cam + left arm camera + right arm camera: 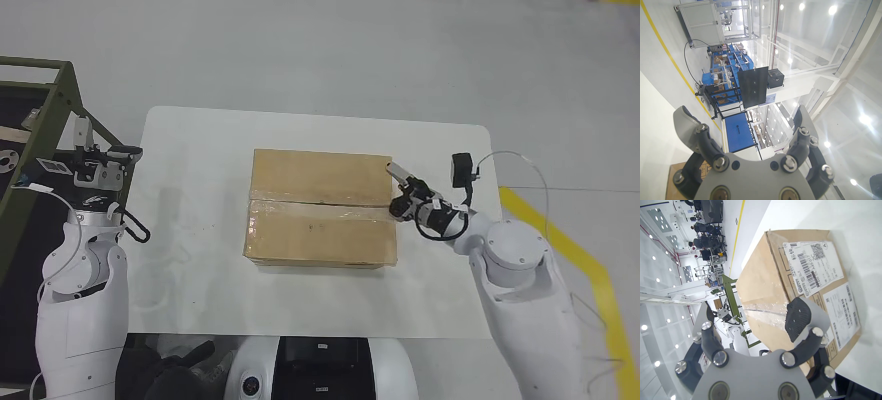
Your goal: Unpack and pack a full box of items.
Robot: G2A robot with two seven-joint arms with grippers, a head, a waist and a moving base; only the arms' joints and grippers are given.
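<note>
- The right gripper (399, 188) is hovering at the right end of the box (320, 207), level with the box's middle seam. Its fingers are spread wide and nothing is sitting between them.
- In the right wrist view one ribbed black pad (797, 318) is lying over the edge where the box's top meets its right end face. Whether it is touching the cardboard cannot be told. The other finger is standing out in the air, clear of the box.
- The box is lying flat with both top flaps closed. It is a brown cardboard carton, and its long sides are running left to right.
- Clear tape (764, 311) is running along the seam between the flaps and folding over the right end.
- Two white printed labels (812, 266) are sticking to the box's right end face, the one turned toward the right gripper.
- The white table (200, 150) is carrying the box and is reaching out past it on every side.
- The left gripper (100, 150) is standing well to the left of the box, at the table's left edge. It is raised and pointing up and away from the box.
- In the left wrist view its fingers (687, 121) are splayed apart and holding nothing.
- A green frame (55, 95) is standing farther left of the box, beyond the table's edge.
- A yellow floor line (545, 220) is running across the floor off to the right of the box, past the right arm.
</note>
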